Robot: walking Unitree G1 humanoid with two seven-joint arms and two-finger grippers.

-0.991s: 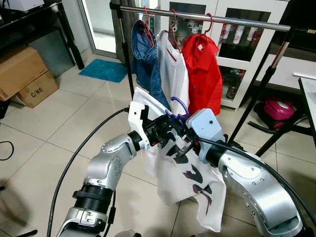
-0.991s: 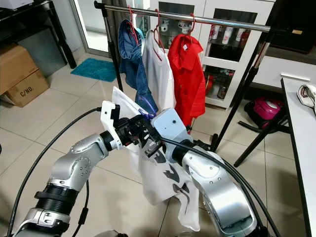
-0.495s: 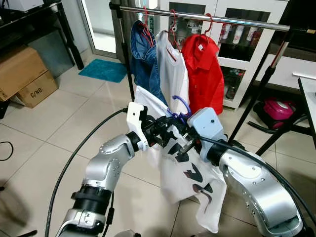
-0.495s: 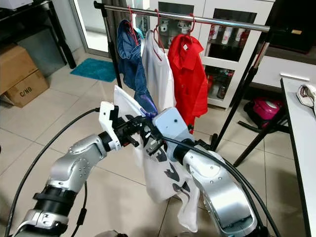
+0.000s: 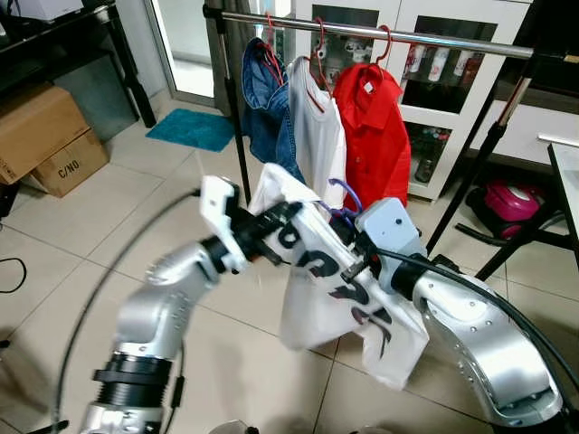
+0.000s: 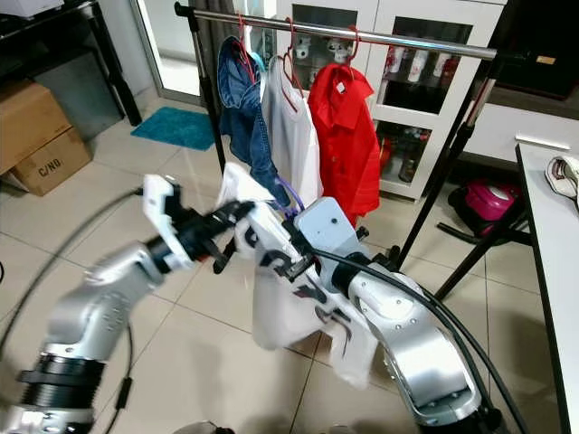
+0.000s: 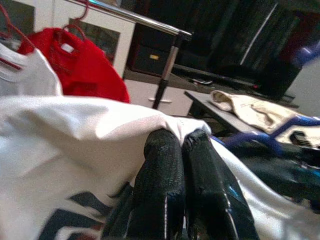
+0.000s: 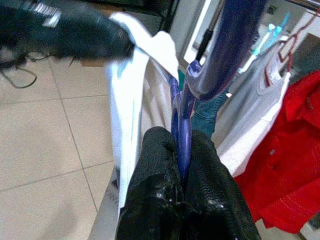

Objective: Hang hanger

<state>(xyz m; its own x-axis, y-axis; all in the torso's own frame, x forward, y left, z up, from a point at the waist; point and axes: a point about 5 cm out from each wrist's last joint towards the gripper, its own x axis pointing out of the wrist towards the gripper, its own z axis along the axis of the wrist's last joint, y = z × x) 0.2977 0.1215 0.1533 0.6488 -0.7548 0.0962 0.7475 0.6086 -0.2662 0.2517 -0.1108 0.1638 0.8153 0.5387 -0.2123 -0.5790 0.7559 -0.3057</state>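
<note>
Left pincer swung leftward (blurred), stretching the white shirt wider.

Bright, even indoor light; left arm motion-blurred; wrist views soft.

A purple plastic hanger carries a white T-shirt with dark printed markings. The shirt hangs crumpled and tilted, well below the steel rail and in front of its clothes; the hook points upward.
</note>
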